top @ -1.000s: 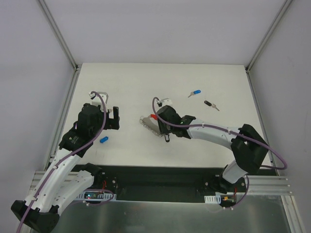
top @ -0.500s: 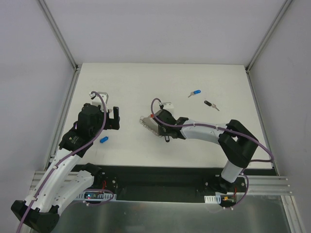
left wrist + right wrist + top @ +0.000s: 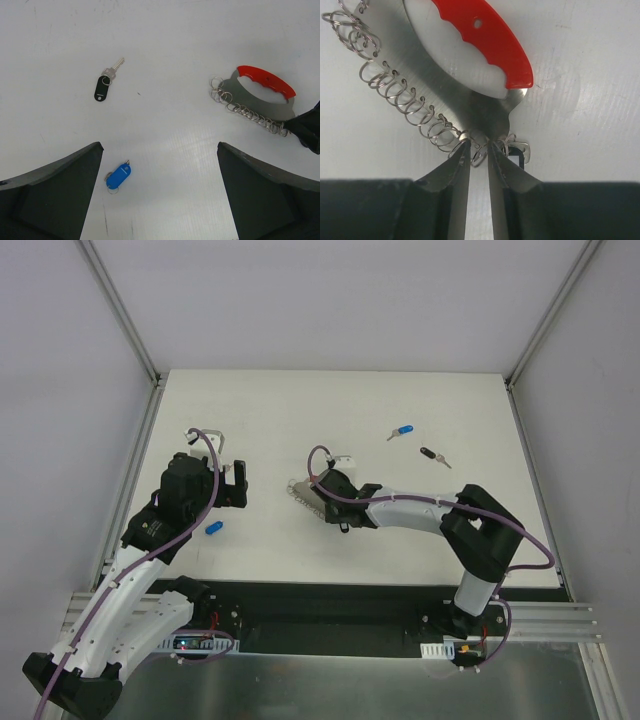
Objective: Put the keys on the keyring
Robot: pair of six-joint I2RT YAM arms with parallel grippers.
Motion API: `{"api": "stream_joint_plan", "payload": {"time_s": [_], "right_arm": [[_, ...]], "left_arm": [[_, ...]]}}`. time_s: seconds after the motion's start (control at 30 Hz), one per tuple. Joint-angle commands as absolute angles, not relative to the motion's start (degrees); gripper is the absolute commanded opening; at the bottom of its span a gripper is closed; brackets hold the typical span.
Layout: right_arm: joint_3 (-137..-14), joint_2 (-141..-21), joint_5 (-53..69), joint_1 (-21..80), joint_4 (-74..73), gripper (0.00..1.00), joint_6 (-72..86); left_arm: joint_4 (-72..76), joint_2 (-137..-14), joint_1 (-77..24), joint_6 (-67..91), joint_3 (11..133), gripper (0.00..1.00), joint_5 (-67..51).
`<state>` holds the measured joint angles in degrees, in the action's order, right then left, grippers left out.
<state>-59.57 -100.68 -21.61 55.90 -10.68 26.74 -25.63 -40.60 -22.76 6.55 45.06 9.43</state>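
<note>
Counter (image 3: 300, 410): white, bearing everything.
Left hand (image 3: 159, 147): spread wide, empty, above the counter.
Right hand (image 3: 479, 150): fingers narrowed about one small ring; whether it grips, cannot tell.
Keyring (image 3: 445, 85): mid-counter, at right hand.
Keys: left wrist shows blue key (image 3: 119, 176), black key (image 3: 103, 86); only top view shows far keys (image 3: 401, 431).

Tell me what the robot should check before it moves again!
1. Right gripper lined up on the keyring: ok, its fingers sit either side of a small ring at the keyring's end.
2. Firm hold on the keyring: cannot tell, a narrow gap shows between the fingers.
3. Left gripper open and empty: ok.
4. Keys in sight: ok, a blue key and a black key lie loose on the table.
5. Those keys on the keyring: not ok, both lie apart from it.
</note>
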Motion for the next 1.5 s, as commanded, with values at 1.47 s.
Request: {"api": "stream_joint_plan", "payload": {"time_s": [1.47], "right_arm": [[-68.38, -72.60, 10.26, 54.06, -24.26, 0.01, -27.24]], "left_arm": [[-9.85, -41.57, -26.19, -2.11, 41.40, 0.87, -37.53]]}}
